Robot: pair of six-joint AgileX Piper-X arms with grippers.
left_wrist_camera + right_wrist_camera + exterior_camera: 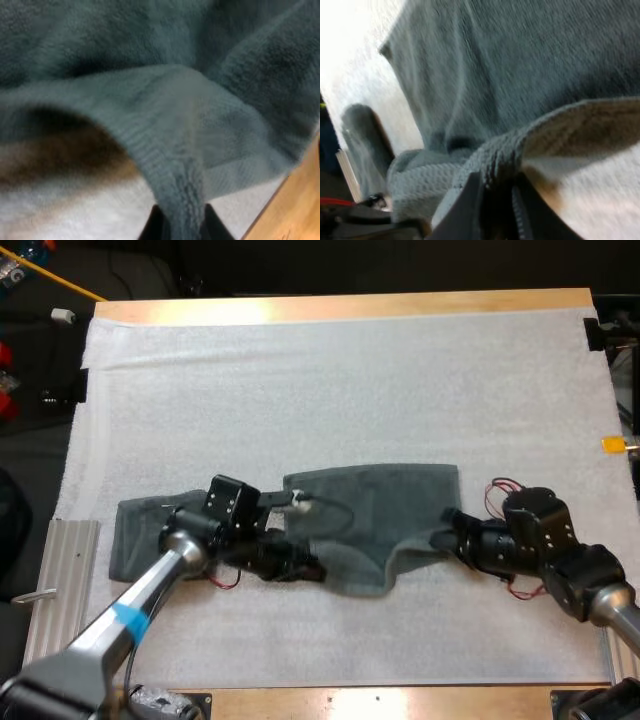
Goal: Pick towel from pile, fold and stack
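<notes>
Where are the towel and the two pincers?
towel (400, 505), high view, its flat middle part.
left pincer (182, 220), left wrist view, between fingertips pinching the towel's edge.
right pincer (495, 205), right wrist view, between fingertips pinching the towel's edge.

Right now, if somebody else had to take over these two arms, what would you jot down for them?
Left gripper: shut on the near edge of the dark grey-green towel.
Right gripper: shut on that same edge further right, where the cloth lifts off the white mat.
Towel: one, spread mostly flat across the mat's near half.
Done: towel laid out, both grips made.
Left: fold it over, then stack it.
</notes>
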